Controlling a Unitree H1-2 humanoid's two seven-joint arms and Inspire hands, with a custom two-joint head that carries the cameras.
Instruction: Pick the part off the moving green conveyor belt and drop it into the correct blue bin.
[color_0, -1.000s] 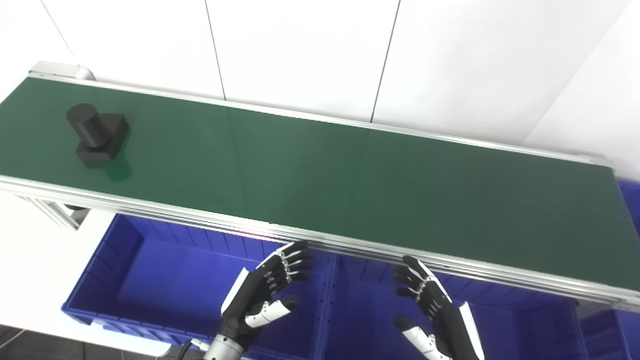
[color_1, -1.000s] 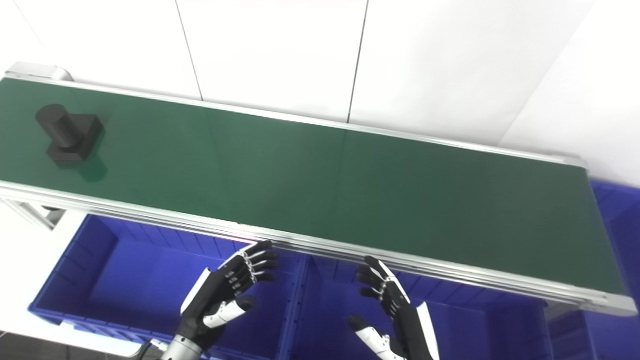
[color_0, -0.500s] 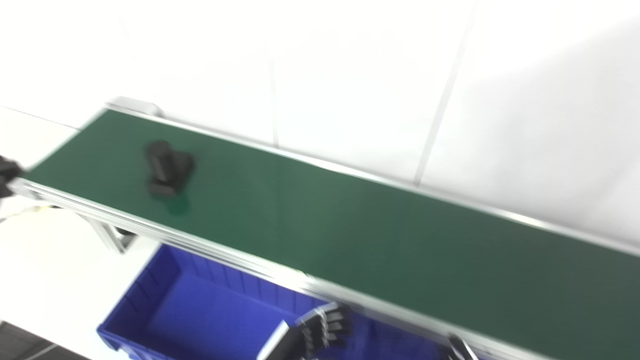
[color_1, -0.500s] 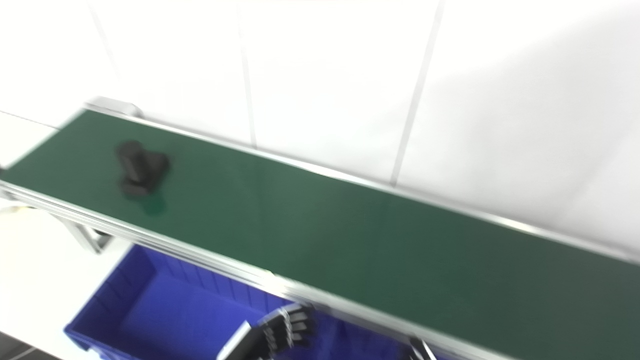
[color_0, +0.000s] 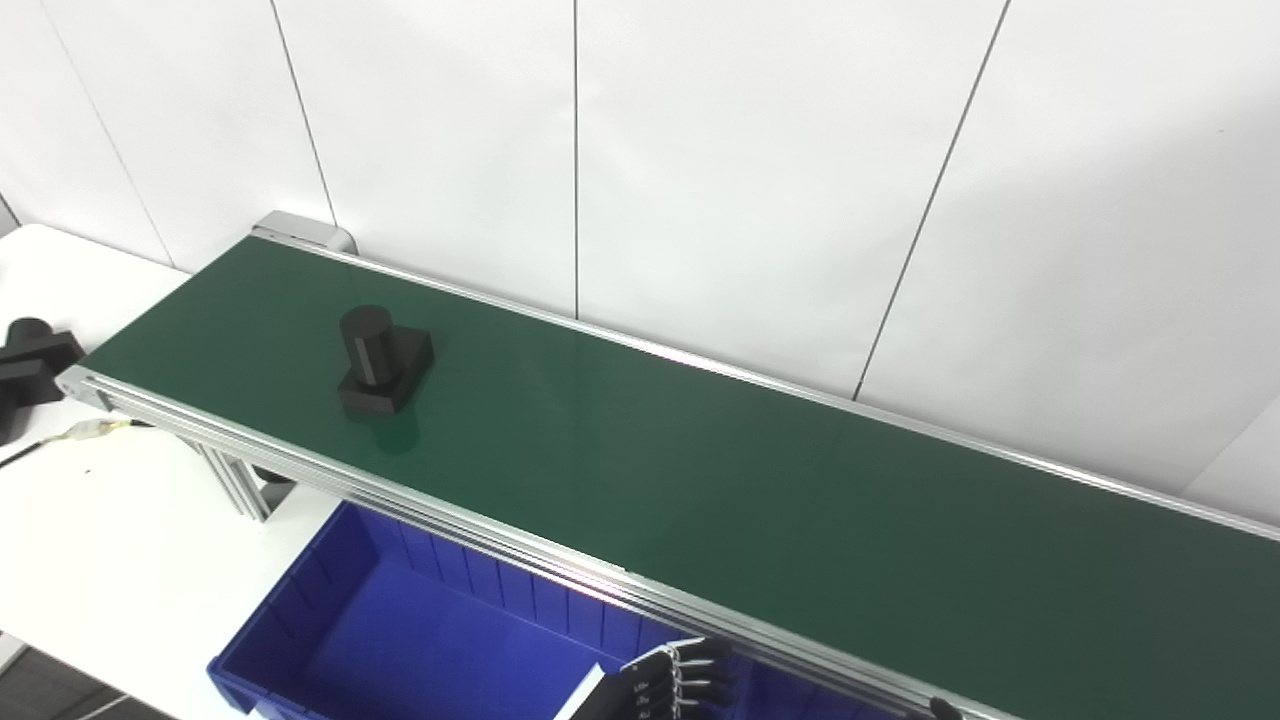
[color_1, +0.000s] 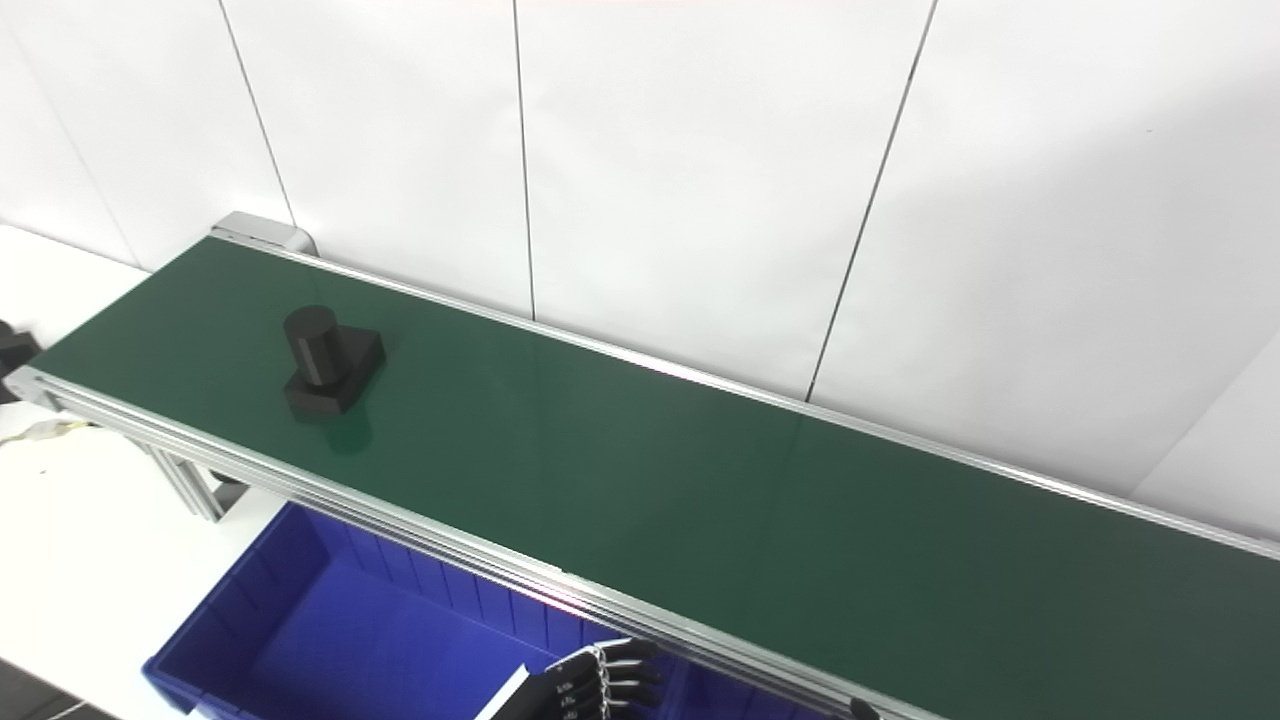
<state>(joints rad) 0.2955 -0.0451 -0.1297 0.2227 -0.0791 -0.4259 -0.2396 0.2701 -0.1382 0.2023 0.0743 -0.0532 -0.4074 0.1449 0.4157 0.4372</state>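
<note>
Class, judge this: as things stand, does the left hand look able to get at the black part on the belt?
Probably not yet. The left hand sits low over the blue bin, below the belt's near rail, while the black part rides far off up-belt; nothing blocks the way.

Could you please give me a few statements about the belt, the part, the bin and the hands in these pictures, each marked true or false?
1. The part stands on the green belt. True.
2. The left hand holds the part. False: it is low by the belt's near rail, far from the part, holding nothing.
3. A blue bin sits below the belt's near edge. True.
4. The part lies at the belt's right end. False: it is near the left end.
5. Another black part sits on the white table. True.
</note>
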